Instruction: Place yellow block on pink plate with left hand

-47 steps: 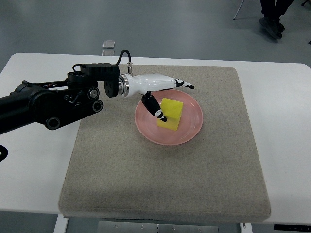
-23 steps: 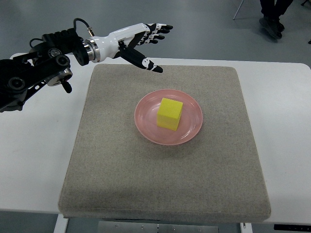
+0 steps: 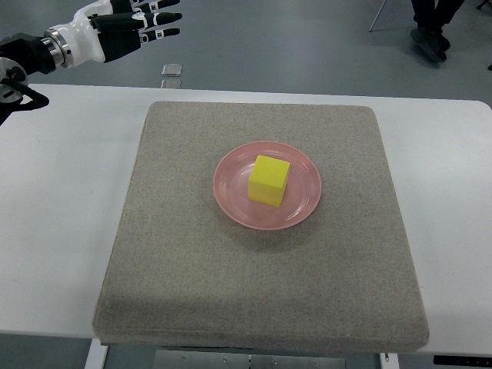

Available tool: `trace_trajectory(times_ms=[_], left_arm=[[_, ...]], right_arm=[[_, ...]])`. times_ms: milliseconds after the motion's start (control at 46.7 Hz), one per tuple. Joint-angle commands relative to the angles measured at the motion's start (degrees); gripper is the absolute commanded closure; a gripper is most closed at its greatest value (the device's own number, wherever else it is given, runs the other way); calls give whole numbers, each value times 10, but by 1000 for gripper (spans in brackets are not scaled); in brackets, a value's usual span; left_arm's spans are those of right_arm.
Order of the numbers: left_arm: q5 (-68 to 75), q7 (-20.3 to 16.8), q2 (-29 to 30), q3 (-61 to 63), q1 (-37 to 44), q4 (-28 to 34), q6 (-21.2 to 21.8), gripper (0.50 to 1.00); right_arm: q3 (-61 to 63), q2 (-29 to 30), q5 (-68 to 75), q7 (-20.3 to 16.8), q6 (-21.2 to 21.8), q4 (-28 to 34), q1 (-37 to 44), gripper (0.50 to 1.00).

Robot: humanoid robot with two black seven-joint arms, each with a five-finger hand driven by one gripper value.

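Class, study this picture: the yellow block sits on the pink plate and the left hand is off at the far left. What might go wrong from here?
1. The yellow block sits near the middle of the pink plate; a jolt to the table might slide it toward the rim.
2. The left hand, open and empty, hangs beyond the table's far edge; a low return sweep might clip the block.

Legible text: none found.
Labels, brands: none readable on yellow block (image 3: 269,180) or pink plate (image 3: 304,206).
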Motion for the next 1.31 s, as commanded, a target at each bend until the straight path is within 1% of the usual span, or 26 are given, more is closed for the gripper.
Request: trace_trajectory(times_ms=[0,193,578,1284], left_arm=[[-36,19,1,-2,12,1,-4,506],[-96,47,2,-1,23,2,-3,506],[-174,48,0,-2,83,1,-3,506],[-174,49,14,-2,89,0,-13,506]], right_arm=[[0,0,0,0,0,0,0,576],[0,0,0,0,1,0,0,576],[-4,0,-1,0,1,1,-1,576],[-4,0,-3,0,-4,2,-13,576]])
